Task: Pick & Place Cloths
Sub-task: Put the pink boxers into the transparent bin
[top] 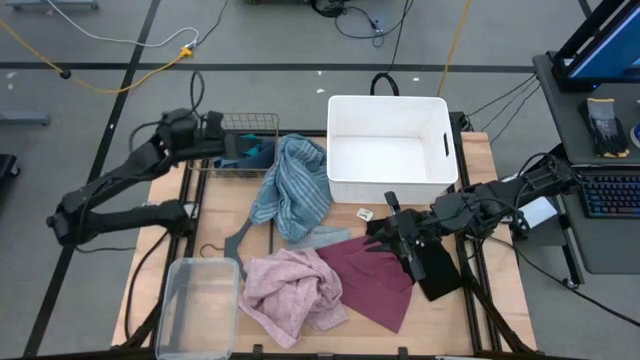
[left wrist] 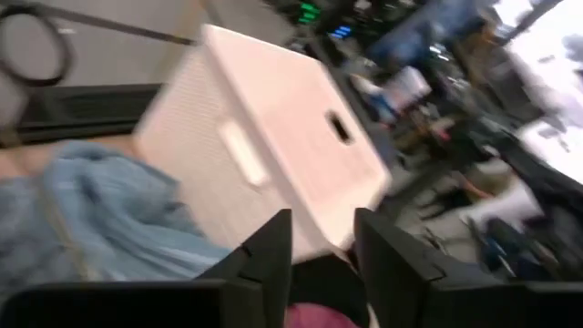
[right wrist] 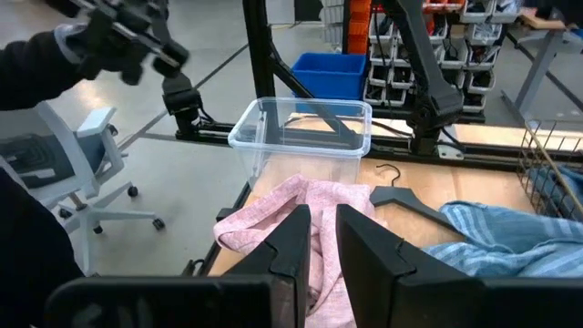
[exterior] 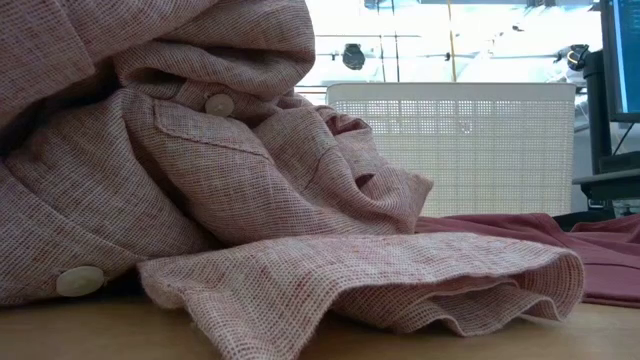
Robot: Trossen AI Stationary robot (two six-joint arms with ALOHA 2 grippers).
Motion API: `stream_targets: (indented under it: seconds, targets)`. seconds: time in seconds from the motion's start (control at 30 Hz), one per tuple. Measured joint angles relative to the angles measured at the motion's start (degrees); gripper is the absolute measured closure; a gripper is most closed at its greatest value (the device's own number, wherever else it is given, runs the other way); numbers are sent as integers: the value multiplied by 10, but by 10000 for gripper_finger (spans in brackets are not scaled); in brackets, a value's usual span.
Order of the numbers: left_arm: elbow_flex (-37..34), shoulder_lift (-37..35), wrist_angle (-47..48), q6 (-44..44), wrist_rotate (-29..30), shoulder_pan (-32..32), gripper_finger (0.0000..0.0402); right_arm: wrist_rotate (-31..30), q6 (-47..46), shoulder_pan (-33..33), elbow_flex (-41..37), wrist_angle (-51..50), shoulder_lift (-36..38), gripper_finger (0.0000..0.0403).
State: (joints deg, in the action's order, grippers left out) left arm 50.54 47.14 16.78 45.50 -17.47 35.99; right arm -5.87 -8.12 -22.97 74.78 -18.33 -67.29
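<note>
My right gripper (top: 408,250) hovers over the near-right part of the table, above the maroon cloth (top: 375,278) and beside the black shorts (top: 438,275). Its fingers (right wrist: 323,239) stand a narrow gap apart with nothing between them. My left gripper (top: 228,142) is at the far left by the wire basket (top: 250,140), which holds a teal piece (top: 256,152); its fingers (left wrist: 323,260) are open and empty. The blue-striped towel (top: 295,185) lies in the middle, just right of the basket. The pink cloth (top: 290,290) lies crumpled near the front edge.
A white bin (top: 390,150) stands at the far middle. A clear plastic tub (top: 198,305) sits at the near-left corner. A grey hanger (top: 238,240) lies between towel and pink cloth. A desk with a keyboard (top: 610,195) is off the right edge.
</note>
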Motion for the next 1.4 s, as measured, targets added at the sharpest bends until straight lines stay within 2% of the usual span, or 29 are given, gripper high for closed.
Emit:
stream_targets:
  seconds: [0.27, 0.57, 0.9, 1.03, 1.4]
  targets:
    - [0, -39, 1, -30, 92, -150, 394, 0, 3, 0, 0, 0, 0, 355]
    - [0, -8, -18, -77, 148, -293, 396, 1, 9, 0, 0, 0, 0, 355]
    - [0, 21, -124, -244, 155, -422, 399, 2, -20, 0, 0, -34, 0, 355]
    - [0, 18, -138, -282, 180, -446, 395, 2, -46, 0, 0, -64, 0, 355]
    - [0, 15, -140, -274, 181, -451, 392, 1, -49, -21, 0, -94, -4, 355]
